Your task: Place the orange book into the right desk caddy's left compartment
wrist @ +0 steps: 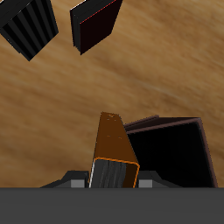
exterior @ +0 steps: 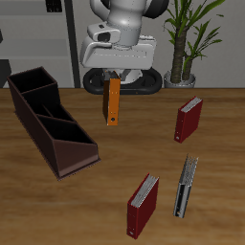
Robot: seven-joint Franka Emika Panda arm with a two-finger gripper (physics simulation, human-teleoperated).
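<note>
My gripper (exterior: 114,82) is shut on the top end of the orange book (exterior: 113,102), which hangs upright below it and appears a little above the table. The right desk caddy (exterior: 59,153), a long dark maroon tray with four sections, lies beside the book, apart from it, and its sections look empty. In the wrist view the orange book (wrist: 114,147) runs out from between my fingers (wrist: 114,179), with a corner of the caddy (wrist: 175,149) next to it.
A dark red book (exterior: 189,119) stands on the far side of the orange book from the caddy. Another dark red book (exterior: 143,203) and a grey-black book (exterior: 186,186) stand near the table's front edge; both show in the wrist view (wrist: 94,22) (wrist: 31,26). A potted plant (exterior: 182,57) stands behind.
</note>
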